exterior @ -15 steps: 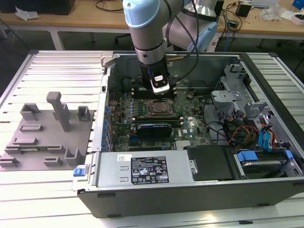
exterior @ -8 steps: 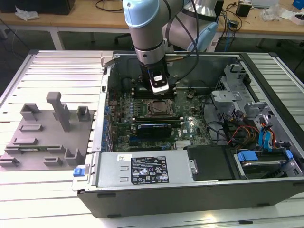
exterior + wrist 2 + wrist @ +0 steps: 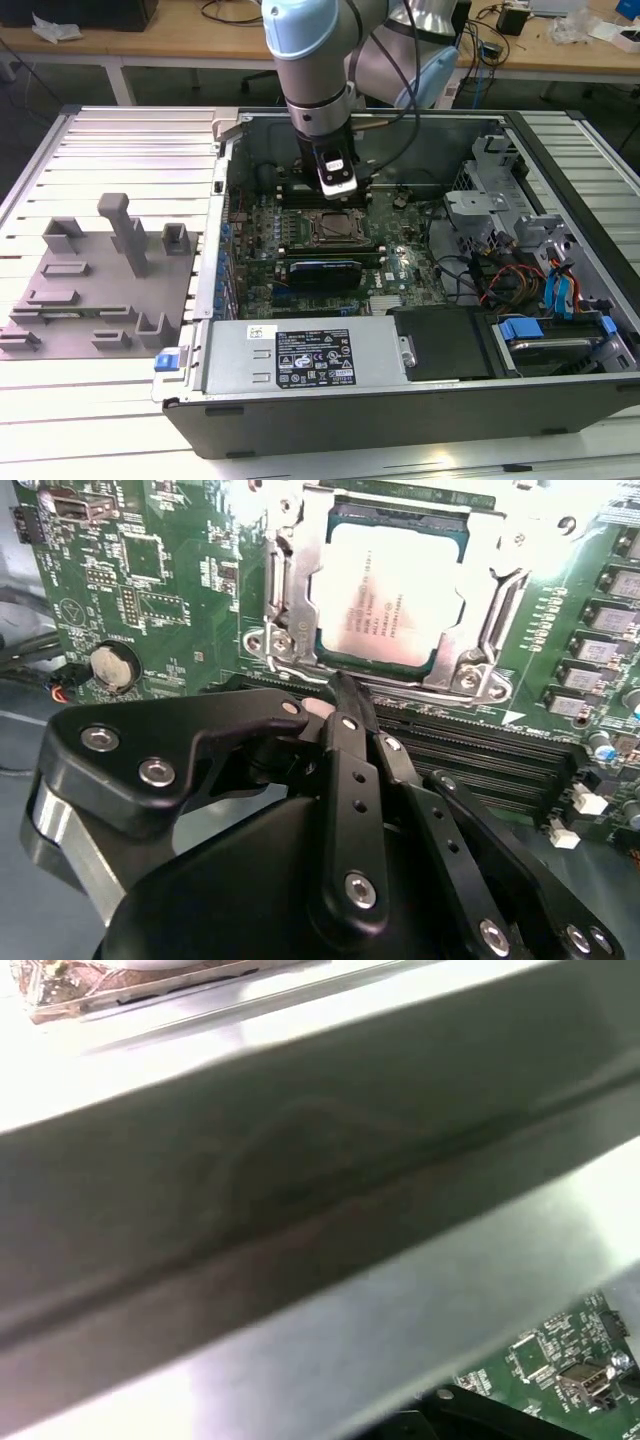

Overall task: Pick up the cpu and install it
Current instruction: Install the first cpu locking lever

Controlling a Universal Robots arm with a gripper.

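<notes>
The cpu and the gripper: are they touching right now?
Apart. In the second wrist view the cpu sits in the socket frame on the motherboard, while the gripper ends short of it, with the frame's metal edge between them.

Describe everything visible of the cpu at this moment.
The cpu is a flat square chip with a silvery-white metal top bearing faint print and a thin dark rim. It lies flat, seated inside the metal socket frame on the green motherboard. The tool is just beside the frame, not touching the chip.

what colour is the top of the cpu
Silvery-white, with a thin dark rim; the cpu shows best in the second wrist view.
</notes>
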